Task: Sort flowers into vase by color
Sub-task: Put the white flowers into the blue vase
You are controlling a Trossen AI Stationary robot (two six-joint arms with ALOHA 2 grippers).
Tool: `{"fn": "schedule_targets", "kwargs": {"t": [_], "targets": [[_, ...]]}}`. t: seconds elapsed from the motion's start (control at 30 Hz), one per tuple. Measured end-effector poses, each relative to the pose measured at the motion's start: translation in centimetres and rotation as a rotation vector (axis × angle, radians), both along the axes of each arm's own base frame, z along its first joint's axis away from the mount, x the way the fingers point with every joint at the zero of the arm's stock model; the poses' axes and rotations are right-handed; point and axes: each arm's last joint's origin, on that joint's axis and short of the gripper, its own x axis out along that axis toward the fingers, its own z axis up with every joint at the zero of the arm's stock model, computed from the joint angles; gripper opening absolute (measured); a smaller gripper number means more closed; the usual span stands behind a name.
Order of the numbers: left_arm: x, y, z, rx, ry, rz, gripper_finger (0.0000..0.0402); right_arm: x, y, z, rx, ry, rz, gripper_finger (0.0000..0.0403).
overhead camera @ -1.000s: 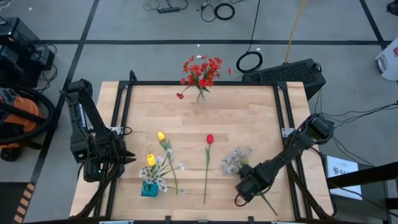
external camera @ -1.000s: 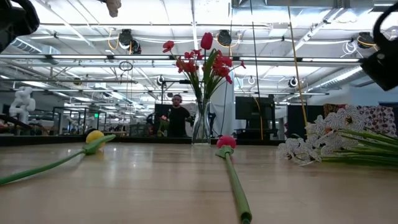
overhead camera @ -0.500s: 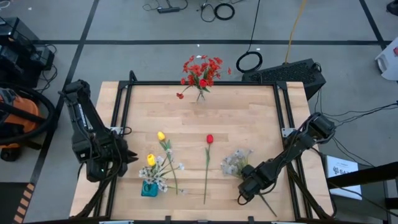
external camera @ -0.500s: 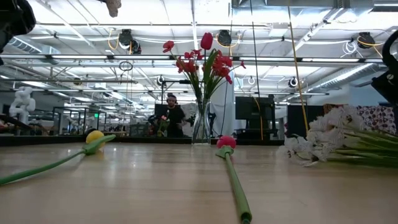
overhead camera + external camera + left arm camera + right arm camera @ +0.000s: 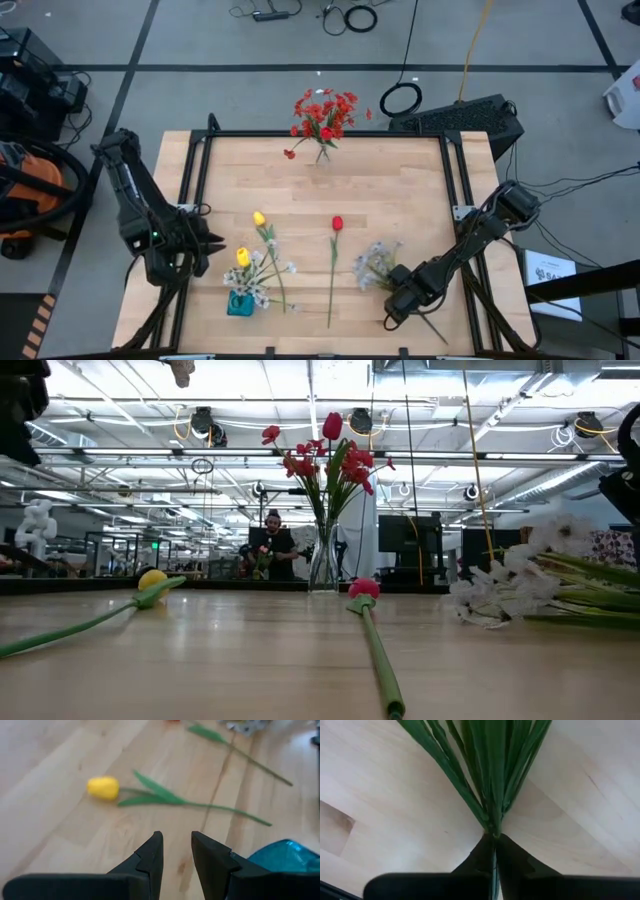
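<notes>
Grasping white spray (image 5: 376, 262): blossoms now higher off table (image 5: 400, 190) than before.
Right gripper (image 5: 398, 300) clamps its stem; left gripper (image 5: 208, 248) slightly parted, nearer yellow tulip (image 5: 242, 257).

The right tool (image 5: 398, 297), clamped on the stem of the white spray (image 5: 372, 262), has come down slightly toward the table, and the blossoms have shifted with it (in the low view they now sit higher and tilted up). The left tool (image 5: 213, 243) has edged inward toward the yellow tulip (image 5: 259, 218).
</notes>
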Motion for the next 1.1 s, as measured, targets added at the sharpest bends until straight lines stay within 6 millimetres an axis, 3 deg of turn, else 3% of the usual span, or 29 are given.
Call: {"fn": "schedule_targets", "kwargs": {"t": [0.37, 0.67, 0.8, 1.1], "targets": [[2.8, 2.6, 0.8, 0.207, 0.038, -0.078, 0.0107, 2.2, 0.3, 1.6, -0.203, -0.271, -0.119, 0.0000], [4.3, 5.7, 1.8, 0.250, 0.074, -0.212, 0.0107, 4.2, 0.1, 3.2, -0.225, -0.400, -0.192, 0.0000], [5.5, 7.0, 2.0, 0.246, 0.060, -0.243, 0.0107, 5.1, 0.4, 4.6, -0.252, -0.465, -0.199, 0.0000], [7.8, 9.9, 0.3, 0.181, 0.011, -0.249, 0.0107, 5.3, 0.3, 9.4, -0.419, -0.430, -0.134, 0.0000]]}}
